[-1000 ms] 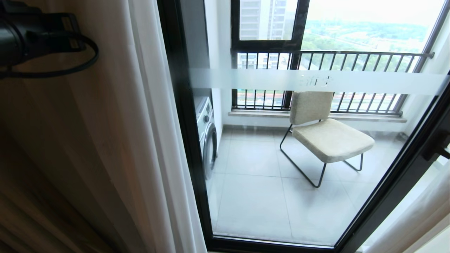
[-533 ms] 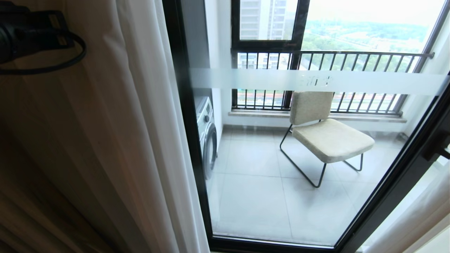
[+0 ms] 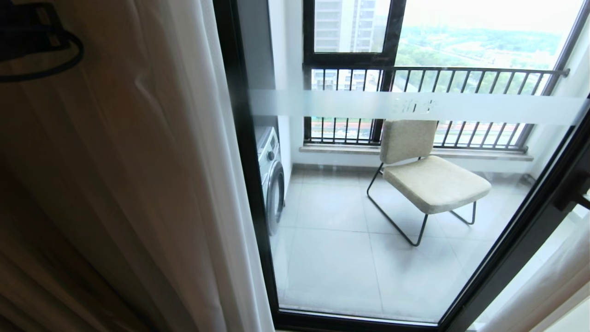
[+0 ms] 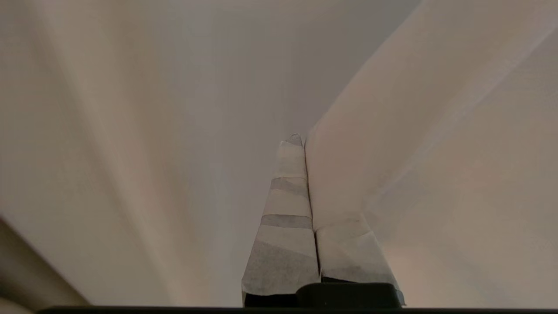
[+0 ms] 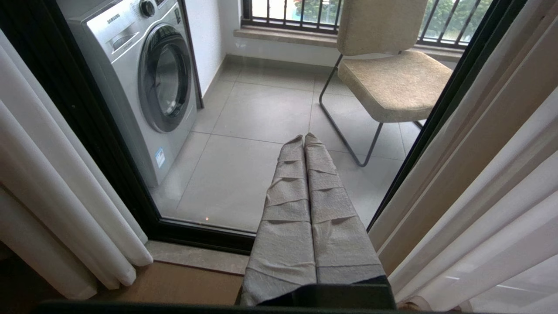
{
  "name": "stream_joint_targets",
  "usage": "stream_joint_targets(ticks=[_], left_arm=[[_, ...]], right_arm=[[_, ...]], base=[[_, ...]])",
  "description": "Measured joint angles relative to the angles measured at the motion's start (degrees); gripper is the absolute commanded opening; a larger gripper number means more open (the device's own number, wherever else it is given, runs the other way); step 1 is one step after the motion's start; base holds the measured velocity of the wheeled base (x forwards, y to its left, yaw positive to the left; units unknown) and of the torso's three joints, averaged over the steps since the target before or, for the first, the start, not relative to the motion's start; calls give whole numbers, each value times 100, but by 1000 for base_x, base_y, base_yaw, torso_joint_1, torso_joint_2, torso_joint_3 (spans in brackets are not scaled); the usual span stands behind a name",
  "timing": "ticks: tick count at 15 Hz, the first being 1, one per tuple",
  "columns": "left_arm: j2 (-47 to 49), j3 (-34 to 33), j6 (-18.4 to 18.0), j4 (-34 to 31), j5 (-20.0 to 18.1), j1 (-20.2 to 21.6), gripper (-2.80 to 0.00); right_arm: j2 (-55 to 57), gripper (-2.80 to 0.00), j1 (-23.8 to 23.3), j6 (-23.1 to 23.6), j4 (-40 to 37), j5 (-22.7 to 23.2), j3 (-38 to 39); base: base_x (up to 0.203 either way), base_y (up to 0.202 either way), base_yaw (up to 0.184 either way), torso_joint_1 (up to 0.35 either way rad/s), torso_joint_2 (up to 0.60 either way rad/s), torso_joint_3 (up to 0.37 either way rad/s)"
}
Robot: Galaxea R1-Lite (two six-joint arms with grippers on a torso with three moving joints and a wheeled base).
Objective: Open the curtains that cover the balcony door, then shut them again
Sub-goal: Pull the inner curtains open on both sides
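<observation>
Curtains [image 4: 130,131] fill the left wrist view, where the left pincer [image 4: 301,141] is seen with its taped fingers [image 4: 285,205] pressed together; a fold of pale fabric lies against one finger and covers part of it, but whether cloth is caught between them cannot be told. In the head view only a dark piece of the left arm [image 3: 27,32] and its looped cable are seen at the upper left, against the gathered drapes [image 3: 115,184], which hang to the left of the balcony door [image 3: 239,152]. The right pincer [image 5: 304,138] is shown shut on nothing, low before the glass, between the left drapes and another bunch of drapes [image 5: 479,174] at the right. The pane is left uncovered, and through it a washing machine [image 3: 272,180], a cream chair [image 3: 428,180] and the tiled balcony floor [image 3: 336,258] are seen.
</observation>
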State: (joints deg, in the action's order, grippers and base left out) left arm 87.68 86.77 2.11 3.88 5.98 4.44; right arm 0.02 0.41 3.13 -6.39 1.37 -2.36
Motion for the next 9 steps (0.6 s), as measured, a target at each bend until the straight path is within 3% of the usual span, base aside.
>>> stream_joint_targets(ticks=[3, 9], left_arm=[[308, 405, -2, 0, -390, 834, -280], [1013, 1045, 19, 20, -1542, 2614, -280]], right_arm=[[0, -280, 0, 0, 0, 1, 0], [0, -280, 0, 0, 0, 1, 0]], base=[[0, 0, 0, 0, 0, 0], [0, 0, 0, 0, 0, 0]])
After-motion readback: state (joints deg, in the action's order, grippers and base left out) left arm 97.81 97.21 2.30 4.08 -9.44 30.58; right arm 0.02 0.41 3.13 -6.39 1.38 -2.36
